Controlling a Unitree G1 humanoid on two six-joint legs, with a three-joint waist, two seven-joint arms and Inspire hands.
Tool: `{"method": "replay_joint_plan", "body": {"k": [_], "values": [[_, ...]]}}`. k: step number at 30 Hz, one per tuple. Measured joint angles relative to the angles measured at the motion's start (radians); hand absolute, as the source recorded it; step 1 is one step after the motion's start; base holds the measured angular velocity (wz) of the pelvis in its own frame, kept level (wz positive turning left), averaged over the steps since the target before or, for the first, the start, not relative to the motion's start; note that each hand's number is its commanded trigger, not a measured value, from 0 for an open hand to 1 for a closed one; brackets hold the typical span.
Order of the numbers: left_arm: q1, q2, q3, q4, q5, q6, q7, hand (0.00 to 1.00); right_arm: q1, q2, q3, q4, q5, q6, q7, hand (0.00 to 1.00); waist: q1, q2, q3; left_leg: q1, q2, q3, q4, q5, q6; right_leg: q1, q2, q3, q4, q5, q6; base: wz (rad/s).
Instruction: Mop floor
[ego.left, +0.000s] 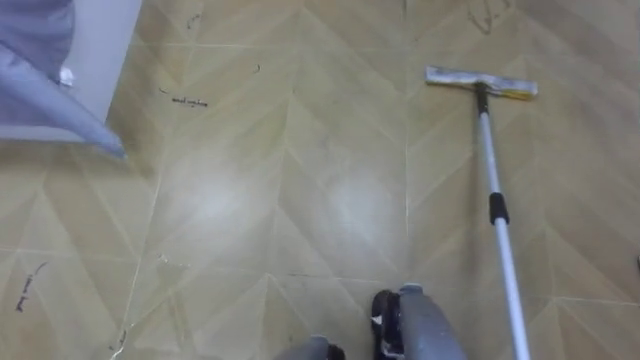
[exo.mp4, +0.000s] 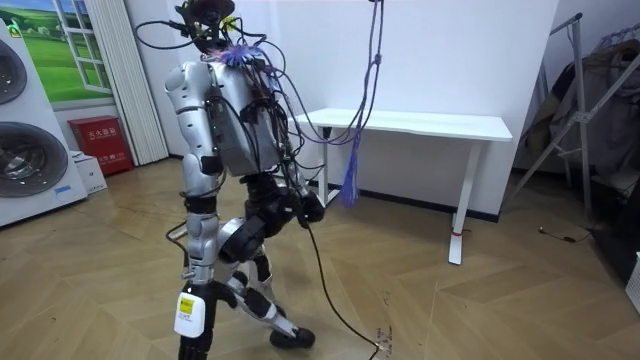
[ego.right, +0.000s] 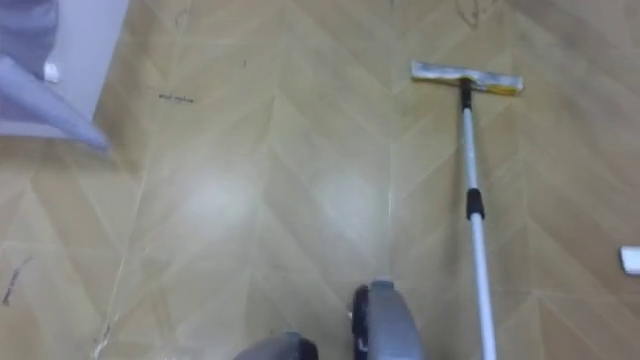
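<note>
Mop (ego.left: 497, 200): lies out on the floor (ego.left: 250, 200) ahead of the robot, in the right half of the eye views.
Mop head (ego.left: 481, 83): flat and pale, yellow at its right end. It rests crosswise on the boards at the far end of the pole.
Pole (ego.left: 490, 150): light metal, joined at the middle of the mop head. It runs from there toward the robot, slanting a little right, and leaves the eye views at the bottom edge.
Collar (ego.left: 497, 208): a short black sleeve about halfway along the visible pole, below the mop head.
Hand: cannot tell whether either hand holds the pole, or how either hand is set.
Scuffs (ego.left: 188, 101): short dark marks on the boards, well to the left of the mop head and about level with it.
Panel (ego.left: 105, 50): white, upright, far left of the mop head, with grey cloth (ego.left: 40, 80) draped in front of it.
White bit (ego.right: 630, 258): a small object on the floor at the right edge, nearer the robot than the mop head.
Robot: stands mid-floor in the room view, legs apart in a stride.
Table (exo.mp4: 400, 124): white, against the wall, on the room view's right of the robot.
Washers (exo.mp4: 25, 160): stacked at the room view's left edge, with a red box (exo.mp4: 98, 140) beside them.
</note>
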Motion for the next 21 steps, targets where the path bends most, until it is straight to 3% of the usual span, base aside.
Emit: {"method": "replay_joint_plan", "body": {"k": [1,2,3,4,5,6,7,8,9,10,11,12,13,15,16,17,19,21], "values": [[0.000,-0.001,-0.011,-0.002,-0.007,-0.001,0.007,0.00,-0.030,-0.009,0.000,-0.006,0.000,0.005,-0.002,1.00,0.011,-0.008,0.0037,-0.035,0.004,0.004,0.066,0.099,0.019,0.006,0.002,0.012,0.018,-0.014,-0.004,-0.33],[0.001,-0.006,-0.021,-0.012,-0.023,-0.006,0.014,0.00,-0.104,-0.025,0.001,-0.012,0.005,0.007,-0.001,1.00,0.037,-0.036,0.0073,-0.128,0.003,0.008,0.165,0.306,0.015,0.010,0.005,0.043,0.038,-0.033,-0.013,-0.48],[-0.001,-0.006,-0.035,-0.026,-0.047,-0.011,0.016,0.00,-0.173,-0.042,0.002,-0.024,0.030,0.004,0.005,1.00,0.061,-0.044,0.0074,-0.231,0.026,-0.014,0.223,0.318,0.019,0.012,0.007,0.047,0.046,-0.050,-0.021,-0.50],[-0.007,-0.005,-0.036,-0.032,-0.048,-0.014,0.017,0.00,-0.201,-0.047,0.006,-0.032,0.039,0.003,0.006,1.00,0.075,-0.049,0.0105,-0.279,0.050,-0.022,0.226,0.294,0.026,0.014,0.013,0.051,0.050,-0.060,-0.021,-0.38],[-0.013,0.000,-0.036,-0.050,-0.049,-0.019,0.016,0.00,-0.246,-0.052,0.012,-0.047,0.065,-0.006,0.012,1.00,0.094,-0.063,0.0165,-0.345,0.088,-0.044,0.153,0.236,0.027,0.026,0.020,0.064,0.053,-0.084,-0.014,-0.15],[-0.006,0.003,-0.037,-0.060,-0.049,-0.030,0.013,0.00,-0.283,-0.050,0.012,-0.049,0.104,-0.016,0.022,1.00,0.099,-0.071,0.0183,-0.359,0.099,-0.071,-0.031,0.196,0.013,0.055,0.022,0.070,0.043,-0.106,0.001,0.00],[-0.004,0.003,-0.037,-0.062,-0.045,-0.034,0.007,0.00,-0.290,-0.049,0.013,-0.050,0.118,-0.020,0.028,1.00,0.100,-0.070,0.0168,-0.346,0.102,-0.090,-0.146,0.192,0.013,0.077,0.023,0.070,0.033,-0.119,0.010,0.18],[-0.004,0.005,-0.038,-0.065,-0.042,-0.039,-0.006,0.00,-0.287,-0.046,0.013,-0.051,0.146,-0.023,0.035,1.00,0.100,-0.065,0.0139,-0.305,0.103,-0.128,-0.371,0.195,0.010,0.124,0.023,0.068,0.017,-0.151,0.030,0.21],[0.003,0.010,-0.036,-0.059,-0.040,-0.040,-0.024,0.00,-0.265,-0.043,0.024,-0.051,0.170,-0.026,0.044,1.00,0.094,-0.068,0.0104,-0.275,0.106,-0.134,-0.430,0.221,0.040,0.166,0.002,0.062,0.012,-0.188,0.044,0.27],[0.003,0.011,-0.035,-0.056,-0.040,-0.035,-0.031,0.00,-0.243,-0.045,0.023,-0.051,0.184,-0.028,0.049,1.00,0.091,-0.073,0.0045,-0.266,0.091,-0.127,-0.424,0.200,0.072,0.183,-0.014,0.061,0.009,-0.202,0.059,0.38],[-0.009,0.008,-0.035,-0.057,-0.040,-0.030,-0.040,0.00,-0.195,-0.055,0.023,-0.046,0.202,-0.030,0.055,1.00,0.087,-0.068,0.0045,-0.247,0.068,-0.118,-0.402,0.154,0.102,0.216,-0.035,0.063,0.007,-0.216,0.074,0.46],[-0.023,0.004,-0.023,-0.059,-0.035,-0.029,-0.043,0.00,-0.141,-0.063,0.023,-0.030,0.207,-0.037,0.060,1.00,0.084,-0.061,0.0038,-0.220,0.044,-0.109,-0.381,0.111,0.125,0.219,-0.056,0.072,0.070,-0.192,0.109,0.41],[-0.026,0.003,-0.016,-0.062,-0.030,-0.030,-0.043,0.00,-0.112,-0.069,0.025,-0.019,0.209,-0.039,0.061,1.00,0.080,-0.054,0.0033,-0.204,0.029,-0.106,-0.369,0.089,0.138,0.216,-0.064,0.080,0.112,-0.166,0.122,0.37],[-0.029,-0.005,0.004,-0.099,-0.009,-0.045,-0.033,0.00,0.025,-0.087,0.045,-0.009,0.199,-0.041,0.030,1.00,0.062,-0.004,-0.0218,-0.155,-0.009,-0.112,-0.339,0.008,0.172,0.168,-0.062,0.123,0.279,-0.001,0.145,0.30],[-0.029,-0.006,0.003,-0.110,-0.006,-0.053,-0.025,0.00,0.052,-0.085,0.051,-0.009,0.198,-0.041,0.013,1.00,0.054,0.008,-0.0257,-0.148,-0.018,-0.119,-0.340,-0.004,0.177,0.146,-0.059,0.126,0.307,0.014,0.146,0.19],[-0.033,-0.007,0.004,-0.124,-0.006,-0.073,-0.010,0.00,0.086,-0.072,0.049,-0.010,0.193,-0.041,-0.018,1.00,0.034,0.034,-0.0246,-0.132,-0.034,-0.137,-0.344,-0.018,0.182,0.095,-0.058,0.125,0.333,0.013,0.145,0.15],[-0.037,-0.006,0.001,-0.126,-0.004,-0.080,0.007,0.00,0.124,-0.031,0.041,-0.011,0.189,-0.047,-0.049,1.00,0.005,0.042,-0.0231,-0.097,-0.057,-0.152,-0.373,-0.022,0.185,0.015,-0.053,0.126,0.281,0.008,0.145,-0.05],[-0.019,-0.011,-0.008,-0.122,-0.006,-0.078,0.009,0.00,0.149,0.017,0.038,-0.011,0.188,-0.048,-0.065,1.00,-0.002,0.037,-0.0182,-0.018,-0.067,-0.173,-0.432,-0.043,0.176,-0.030,-0.038,0.119,0.059,0.010,0.140,-0.46]]}}
